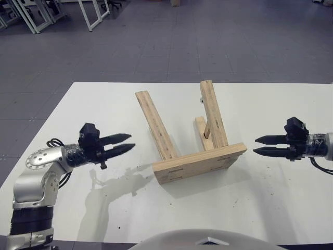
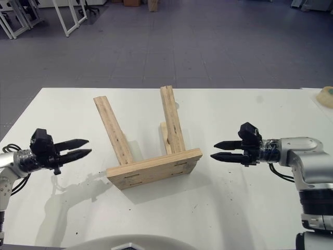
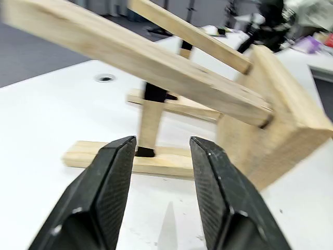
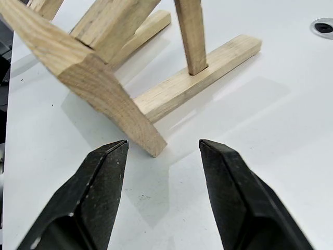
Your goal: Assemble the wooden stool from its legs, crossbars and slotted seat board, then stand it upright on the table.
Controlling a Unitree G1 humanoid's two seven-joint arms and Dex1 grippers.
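Note:
The wooden stool lies on its side in the middle of the white table. Its slotted seat board stands on edge toward me. Two legs point away and up, and a lower leg rests on the table with a crossbar standing in it. My left gripper hovers open to the left of the seat board, its fingers pointing at the stool. My right gripper hovers open just right of the board's end. Neither holds anything.
A round hole is set in the table behind the stool. A pale round object sits at the table's far right edge. Grey floor and white frame legs lie beyond the table.

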